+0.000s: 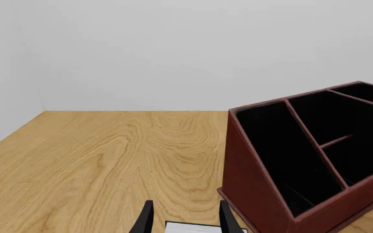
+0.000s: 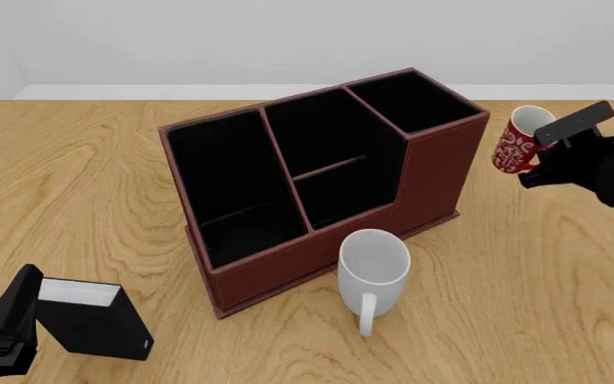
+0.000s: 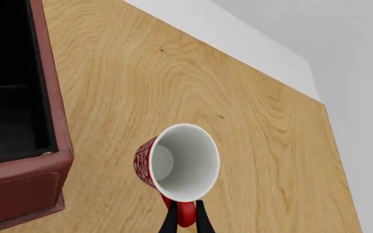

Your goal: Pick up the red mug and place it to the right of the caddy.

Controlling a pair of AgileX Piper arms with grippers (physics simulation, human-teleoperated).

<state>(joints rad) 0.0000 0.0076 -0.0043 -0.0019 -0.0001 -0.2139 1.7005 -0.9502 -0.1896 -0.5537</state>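
1. Front view puts my right hand [image 2: 543, 157] at about 2 o'clock from the middle of the desk [image 2: 520, 296], holding the red mug [image 2: 520, 141] in the air, tilted, its white mouth turned up and toward the camera.
2. From my right wrist I see both fingers [image 3: 170, 219] pressed narrowly against the red loop handle [image 3: 185, 214], one on each side, so this hand is clamped on the handle, with the mug's open mouth facing the lens.
3. That mug sits to the right of the caddy [image 2: 318, 184], near its tall right-end wall but apart from it, with bare wood below.
4. At the desk's centre stands the caddy, turned at an angle, its low front facing roughly 5 o'clock.
5. A white mug [image 2: 373, 269] stands just at the caddy's front edge, at about 6 o'clock, handle toward the camera.
6. My left hand [image 1: 185, 221] waits at 8 o'clock, fingers spread apart with nothing between them; a black box [image 2: 92, 317] with a white top stands just beyond the fingertips.
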